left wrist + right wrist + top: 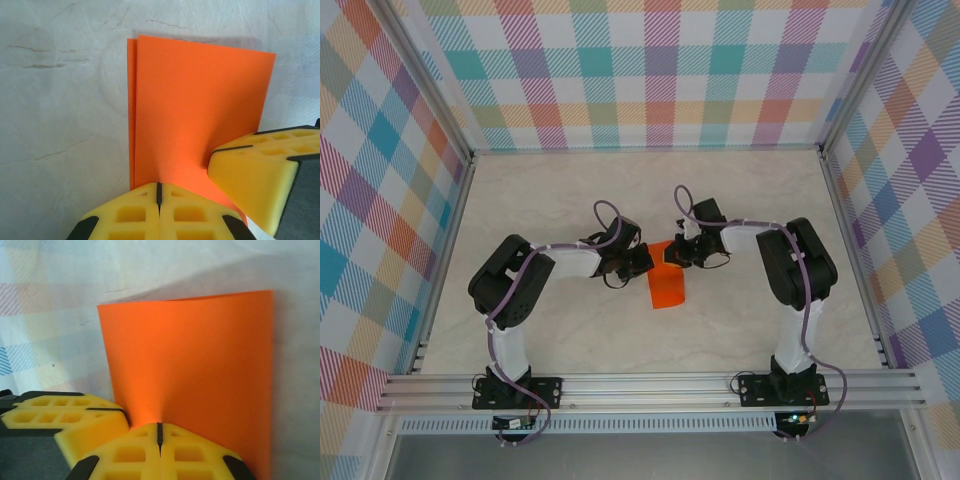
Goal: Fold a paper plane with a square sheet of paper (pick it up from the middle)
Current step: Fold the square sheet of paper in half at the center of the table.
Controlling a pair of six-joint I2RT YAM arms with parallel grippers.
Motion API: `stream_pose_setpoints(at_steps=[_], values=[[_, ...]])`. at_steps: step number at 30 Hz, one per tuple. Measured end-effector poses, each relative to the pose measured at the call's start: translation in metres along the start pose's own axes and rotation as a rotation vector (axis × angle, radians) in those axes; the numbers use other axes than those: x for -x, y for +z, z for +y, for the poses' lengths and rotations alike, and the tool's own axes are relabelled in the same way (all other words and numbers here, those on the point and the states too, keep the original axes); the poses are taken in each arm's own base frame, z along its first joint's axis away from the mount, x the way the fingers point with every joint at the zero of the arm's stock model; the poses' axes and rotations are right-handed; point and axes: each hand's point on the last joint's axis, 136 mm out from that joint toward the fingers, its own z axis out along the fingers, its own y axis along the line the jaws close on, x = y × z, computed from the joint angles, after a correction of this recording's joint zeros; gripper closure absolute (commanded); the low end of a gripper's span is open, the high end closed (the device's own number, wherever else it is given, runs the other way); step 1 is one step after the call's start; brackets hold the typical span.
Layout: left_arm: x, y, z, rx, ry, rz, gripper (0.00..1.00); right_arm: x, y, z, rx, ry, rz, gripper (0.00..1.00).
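Note:
The square sheet of paper [667, 290] is bright orange and folded in half into a plain rectangle, not a paper plane. It lies on the pale table near the middle. In the left wrist view its two layers [195, 100] show slightly offset along the left edge. My left gripper [159, 187] is shut, with the paper's near edge running into its seam. My right gripper [159, 427] is shut on the same edge, and the sheet [200, 355] bows up toward it. From above, the left gripper [650, 262] and right gripper [677, 255] meet almost tip to tip at the paper's far end.
The pale marbled table [570, 330] is walled by checked panels [650, 70] at the back and both sides. An aluminium rail [650, 385] carries both arm bases along the near edge. The right gripper's yellow finger [250, 175] crowds the left wrist view.

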Motion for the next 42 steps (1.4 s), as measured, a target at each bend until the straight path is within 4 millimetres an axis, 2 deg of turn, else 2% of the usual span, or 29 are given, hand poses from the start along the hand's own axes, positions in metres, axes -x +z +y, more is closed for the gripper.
stream_pose_setpoints(at_steps=[4, 11, 13, 15, 17, 21, 25, 32, 38, 42], values=[[0.000, 0.000, 0.000, 0.003, 0.001, -0.002, 1.00, 0.004, -0.008, -0.012, 0.025, 0.033, -0.019, 1.00], [0.001, 0.000, 0.001, 0.010, 0.003, -0.012, 1.00, 0.022, -0.039, -0.039, -0.023, 0.095, -0.117, 1.00], [0.001, 0.000, 0.001, 0.010, 0.003, -0.012, 1.00, 0.028, -0.047, -0.038, -0.032, 0.093, -0.149, 1.00], [0.001, 0.000, 0.001, 0.010, 0.003, -0.012, 1.00, 0.030, -0.052, -0.027, -0.019, 0.070, -0.166, 1.00], [0.001, 0.000, 0.001, 0.010, 0.003, -0.012, 1.00, 0.027, -0.050, -0.013, -0.004, 0.040, -0.160, 1.00], [0.001, 0.000, 0.001, 0.011, 0.006, -0.012, 1.00, 0.018, -0.030, 0.014, 0.030, -0.004, -0.105, 1.00], [0.001, 0.000, 0.001, 0.012, 0.006, -0.011, 1.00, 0.016, -0.007, 0.024, 0.054, -0.021, -0.055, 1.00], [0.001, 0.000, 0.002, 0.012, 0.006, -0.012, 1.00, 0.030, 0.006, 0.003, 0.025, 0.041, -0.054, 1.00], [0.001, 0.000, 0.002, 0.014, 0.017, -0.014, 1.00, 0.049, -0.007, -0.013, 0.008, 0.108, -0.121, 1.00], [0.001, 0.000, 0.002, 0.014, 0.022, -0.014, 1.00, 0.067, -0.025, -0.030, -0.043, 0.139, -0.204, 1.00]])
